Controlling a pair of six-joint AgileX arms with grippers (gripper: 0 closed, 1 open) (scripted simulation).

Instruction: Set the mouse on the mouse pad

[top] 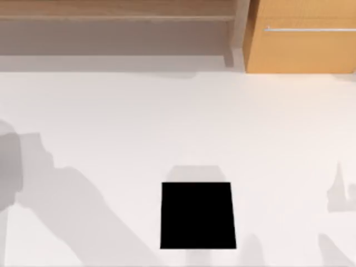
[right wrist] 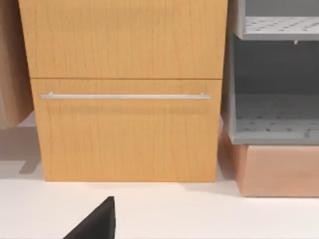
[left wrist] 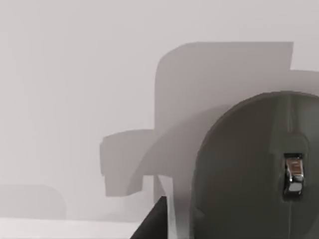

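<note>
1. Black and matte, the mouse pad (top: 197,215) lies flat on the white table (top: 167,122), near the front edge and about midway between the table's left and right sides
2. Its top is bare black from edge to edge, with white table on every side of it
3. Close before the left wrist camera sits the mouse (left wrist: 249,169), a dull grey rounded body with a shiny scroll wheel (left wrist: 293,174) set in its middle line
4. Pale table surface lies behind the mouse, and a broad grey shadow falls on it
5. A dark wedge of the left gripper (left wrist: 152,224) shows just beside the mouse; I cannot tell whether this gripper is spread, closed or pinching the mouse, nor whether the mouse rests on the table or hangs above it
6. On the right wrist view a dark wedge of the right gripper (right wrist: 97,221) stands over white table, facing a wooden cabinet (right wrist: 124,124) with a slim metal handle (right wrist: 124,96); its state I cannot tell either
7. Beside that cabinet stands a grey shelf unit (right wrist: 274,114)
8. Soft grey shadows lie on the table at its left and right edges in the top view
</note>
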